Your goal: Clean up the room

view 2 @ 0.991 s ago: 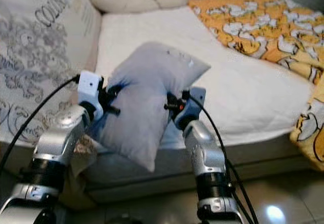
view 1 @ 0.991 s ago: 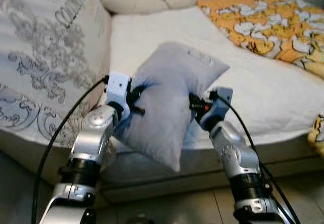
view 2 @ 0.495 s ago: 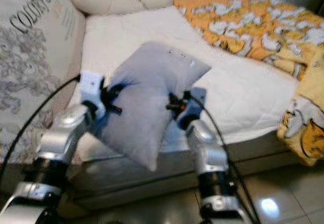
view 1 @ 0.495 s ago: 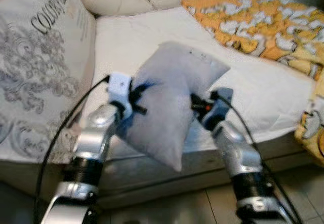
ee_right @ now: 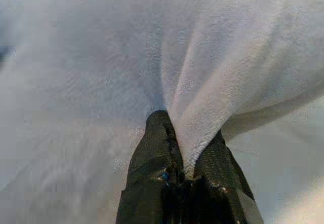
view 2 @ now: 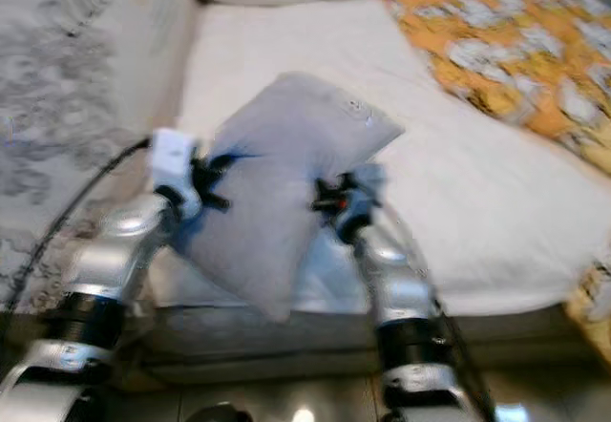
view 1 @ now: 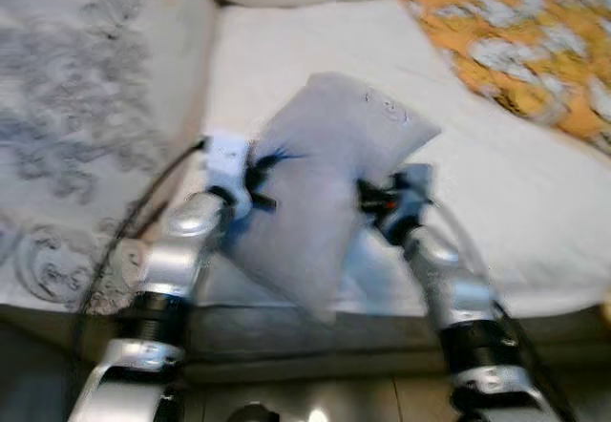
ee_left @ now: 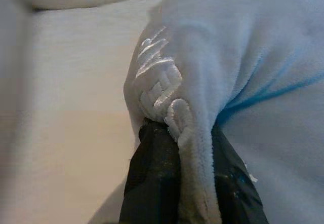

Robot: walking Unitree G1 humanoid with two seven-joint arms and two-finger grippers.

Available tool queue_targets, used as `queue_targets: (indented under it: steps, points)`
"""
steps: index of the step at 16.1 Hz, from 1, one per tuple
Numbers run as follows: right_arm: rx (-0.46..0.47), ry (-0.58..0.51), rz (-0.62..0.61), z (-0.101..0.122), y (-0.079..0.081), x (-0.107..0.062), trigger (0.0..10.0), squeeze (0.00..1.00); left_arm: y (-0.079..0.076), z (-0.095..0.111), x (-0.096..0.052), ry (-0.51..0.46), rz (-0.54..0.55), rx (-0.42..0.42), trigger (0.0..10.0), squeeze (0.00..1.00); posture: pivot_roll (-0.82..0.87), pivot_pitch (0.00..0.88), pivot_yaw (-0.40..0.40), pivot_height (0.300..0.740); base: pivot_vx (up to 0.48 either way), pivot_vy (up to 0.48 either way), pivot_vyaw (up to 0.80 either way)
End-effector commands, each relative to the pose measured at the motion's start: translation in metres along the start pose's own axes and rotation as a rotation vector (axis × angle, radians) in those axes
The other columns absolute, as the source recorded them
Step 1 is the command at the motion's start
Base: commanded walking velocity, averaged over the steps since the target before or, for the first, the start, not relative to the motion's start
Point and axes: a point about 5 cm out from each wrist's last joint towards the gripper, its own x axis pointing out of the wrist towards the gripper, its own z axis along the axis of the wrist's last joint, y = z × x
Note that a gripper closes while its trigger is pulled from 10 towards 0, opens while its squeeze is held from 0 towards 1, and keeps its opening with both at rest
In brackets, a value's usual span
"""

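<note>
a: the bed (view 1: pixel 286 69) with its white sheet lay ahead, the orange blanket (view 1: pixel 516 50) off at two o'clock. where was the pillow (view 1: pixel 325 193)?

b: held up over the bed's near edge, tilted, between both arms.

a: why two grips?

b: it was soft and bulky, i'd guess. the left gripper (ee_left: pixel 195 171) had its fingers pinched shut on a fold at the nine o'clock side; the right gripper (ee_right: pixel 187 158) was clamped on a fold at three o'clock.

A pale blue-grey pillow (view 1: pixel 329 179) is held up over a white sheet (view 1: pixel 286 59); at two o'clock an orange blanket (view 1: pixel 535 50) with white patches; at nine o'clock grey-scrolled cream fabric (view 1: pixel 86 107).
</note>
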Motion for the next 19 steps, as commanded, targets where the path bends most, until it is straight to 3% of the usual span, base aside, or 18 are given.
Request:
queue_targets:
  steps: [1,11,19]
  points:
    - [-0.021,0.0,0.026,0.003,0.002,0.001,10.0,0.0,-0.001,0.013,0.002,-0.056,0.007,0.011,10.0,0.0,0.07,0.0,0.043,0.74,0.3,0.0,0.78]
    - [-0.013,0.042,-0.081,-0.007,-0.021,-0.004,10.0,0.0,0.007,0.013,0.005,-0.042,0.028,0.043,10.0,0.0,0.05,0.0,0.063,0.74,0.294,0.0,0.08]
    - [-0.019,0.036,-0.078,-0.007,-0.022,-0.004,10.0,0.0,0.007,0.01,0.005,-0.04,0.026,0.04,10.0,0.0,0.04,0.0,0.062,0.74,0.286,0.0,0.0]
